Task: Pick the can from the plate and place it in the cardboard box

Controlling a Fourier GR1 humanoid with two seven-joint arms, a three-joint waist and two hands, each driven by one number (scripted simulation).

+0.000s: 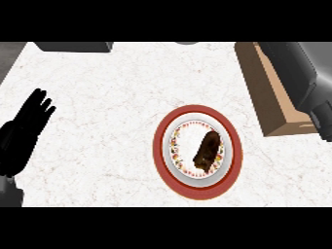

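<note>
White marbled counter (pixel 111 97) fills view. Cardboard box (pixel 276 97) at right edge, partly hidden behind grey right forearm; right hand mostly out of frame (fingers not readable, cannot tell). Left hand (pixel 21 131) rests at left edge, fingers straight, holding nothing. Red-rimmed plate (pixel 197 192) centre. Dark can (pixel 207 151) lies tilted on its side on plate. Likely light, rigid, smooth, prone to roll; grasp across mid-body.

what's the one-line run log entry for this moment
can: lying on plate | cardboard box: right of plate | left hand: open, resting at left edge | right hand: not visible, forearm over box
</note>
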